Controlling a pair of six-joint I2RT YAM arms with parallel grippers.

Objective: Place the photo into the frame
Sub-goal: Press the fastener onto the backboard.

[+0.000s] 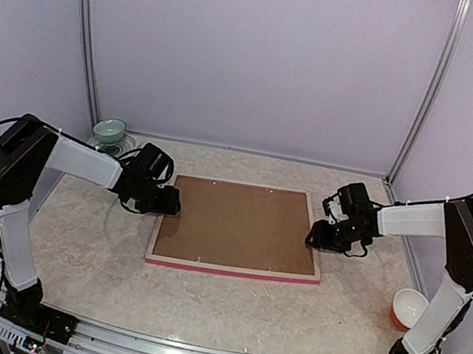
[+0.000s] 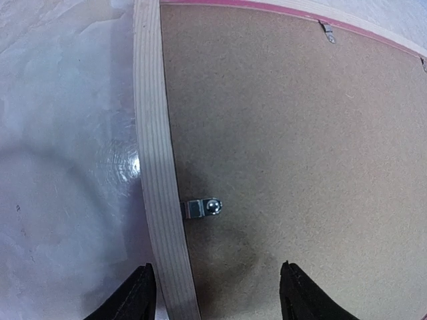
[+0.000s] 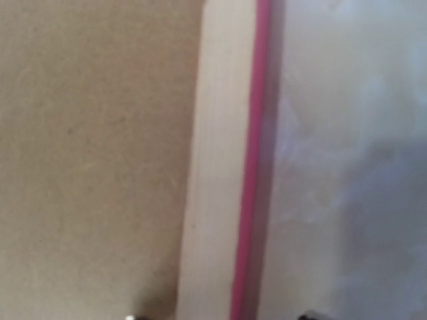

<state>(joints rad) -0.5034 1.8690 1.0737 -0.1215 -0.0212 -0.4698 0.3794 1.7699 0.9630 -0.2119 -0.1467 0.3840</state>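
Face-down frame (image 1: 238, 270) centred on marbled desk (image 1: 195, 307), lilac walls (image 1: 258, 53) behind; left gripper (image 1: 169, 205), right gripper (image 1: 315, 239) jaws parted astride its rails.

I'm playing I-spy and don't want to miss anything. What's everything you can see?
pale wooden picture frame with pink front: one, wood and pink, face down mid-table
plain brown backing board: one, brown, inside the frame
small metal clips: at least three, silver, along the board's edges
pale green bowl: one, green, far left corner
orange-and-white bowl: one, orange outside, near right edge
marbled table: one, whitish, under everything
robot arms: two, black and white, either side
left claw: one, black, open astride frame's left rail
right claw: one, black, open at frame's right rail
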